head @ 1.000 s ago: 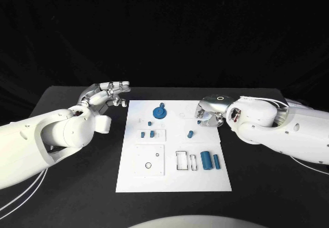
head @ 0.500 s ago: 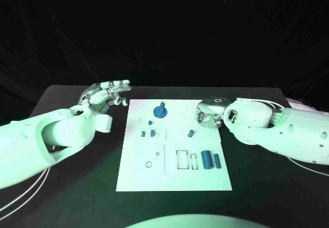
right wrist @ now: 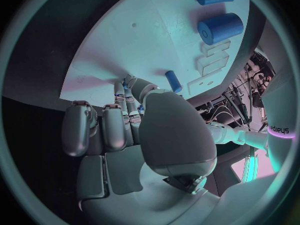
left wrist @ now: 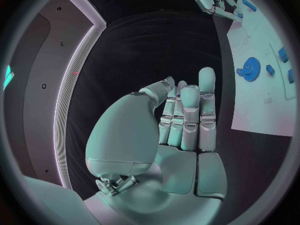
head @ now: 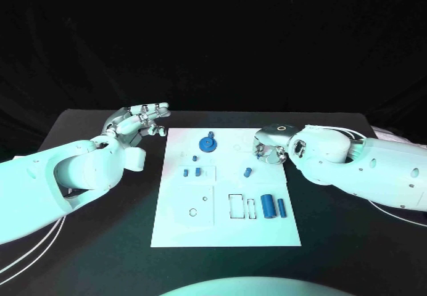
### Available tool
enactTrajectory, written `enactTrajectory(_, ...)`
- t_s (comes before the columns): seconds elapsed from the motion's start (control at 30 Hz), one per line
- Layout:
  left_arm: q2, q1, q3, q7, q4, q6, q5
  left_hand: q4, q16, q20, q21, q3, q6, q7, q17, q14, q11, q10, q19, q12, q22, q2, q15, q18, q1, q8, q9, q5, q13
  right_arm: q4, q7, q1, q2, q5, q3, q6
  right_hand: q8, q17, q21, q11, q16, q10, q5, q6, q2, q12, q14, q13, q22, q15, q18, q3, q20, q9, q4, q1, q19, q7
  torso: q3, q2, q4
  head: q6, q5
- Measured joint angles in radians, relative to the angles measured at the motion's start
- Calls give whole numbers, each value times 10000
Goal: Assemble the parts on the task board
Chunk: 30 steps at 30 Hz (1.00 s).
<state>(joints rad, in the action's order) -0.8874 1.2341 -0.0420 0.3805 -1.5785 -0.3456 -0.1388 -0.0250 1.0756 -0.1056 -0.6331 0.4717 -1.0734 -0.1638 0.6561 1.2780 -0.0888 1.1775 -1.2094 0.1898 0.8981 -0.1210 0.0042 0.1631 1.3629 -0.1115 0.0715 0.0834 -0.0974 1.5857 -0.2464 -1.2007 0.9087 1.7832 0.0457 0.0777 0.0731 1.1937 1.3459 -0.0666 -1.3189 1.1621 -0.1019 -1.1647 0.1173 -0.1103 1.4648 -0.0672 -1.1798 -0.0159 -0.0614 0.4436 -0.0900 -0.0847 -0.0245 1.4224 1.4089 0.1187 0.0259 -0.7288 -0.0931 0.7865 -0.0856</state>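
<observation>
Hovering right hand (head: 269, 151) over task board (head: 224, 234) far right edge, fingers curled, seemingly holding nothing; left hand (head: 138, 123) open, idling off board over tabletop (head: 107, 259). Likely reaching for small blue peg (head: 247, 173) just beside: lowering slowly, pinching squarely. Reading "sharpa" on arm in right wrist view

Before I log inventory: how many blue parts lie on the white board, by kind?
Gears: 2
Big cylinders: 2
Small pieces: 5
Total: 9
</observation>
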Motion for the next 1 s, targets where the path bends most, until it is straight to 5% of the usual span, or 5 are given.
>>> enactTrajectory(0.7,-7,-1,0,0,-10,1,-4,-46,0,0,58,-45,0,0,-39,2,-1,-1,0,40,-34,39,2,-1,39,0,-1,0,-15,280,-79,104,204,-13,26,392,76,50,0,48,0,345,37,-279,-137,30,0,34,-65,0,0,206,1,-75,70,-129,0,-1,1,11,0,4,-52)
enactTrajectory(1.0,-6,-2,-1,0,4,1,-4,-56,0,0,58,-53,1,0,-40,3,-1,-1,0,40,-36,39,3,-2,39,0,-2,0,-14,615,-187,-91,464,-31,-16,614,77,85,0,46,0,417,60,-297,-216,44,0,36,-92,-1,1,244,1,-114,107,-130,0,11,-4,11,19,-40,-65)
